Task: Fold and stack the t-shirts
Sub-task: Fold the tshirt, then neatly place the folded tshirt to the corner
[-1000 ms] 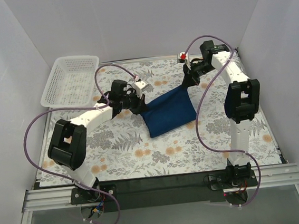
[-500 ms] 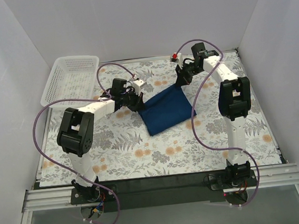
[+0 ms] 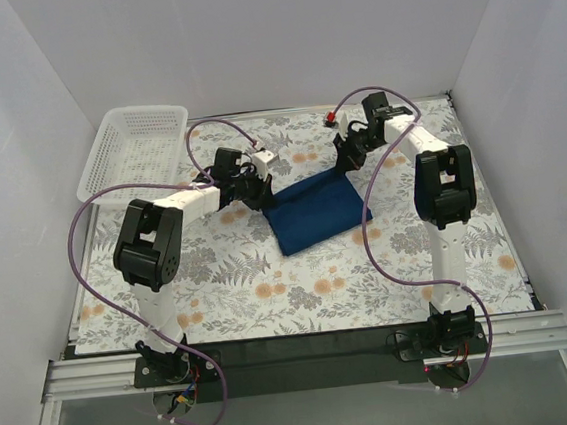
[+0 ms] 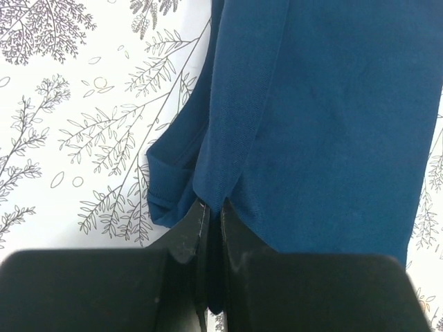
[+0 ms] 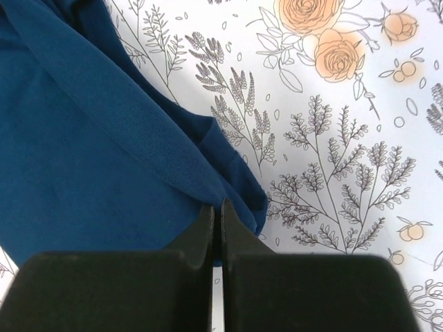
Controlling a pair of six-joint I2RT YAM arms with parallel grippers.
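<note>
T-shirt (image 3: 316,212) lies folded mid-table (image 3: 271,294), a dark blue slab with its long axis running left to right, slightly skewed with the right end farther back. Left gripper (image 3: 259,197) is clenched on the far-left corner — the wrist view shows cloth pinched between closed fingers (image 4: 199,228). Right gripper (image 3: 346,159) is likewise clamped on the far-right corner (image 5: 216,207). The shirt's body lies nearward of both pincers. Judgement: the next step likely sets this far edge down where it is and lets go, both arms moving together; neither is better placed.
</note>
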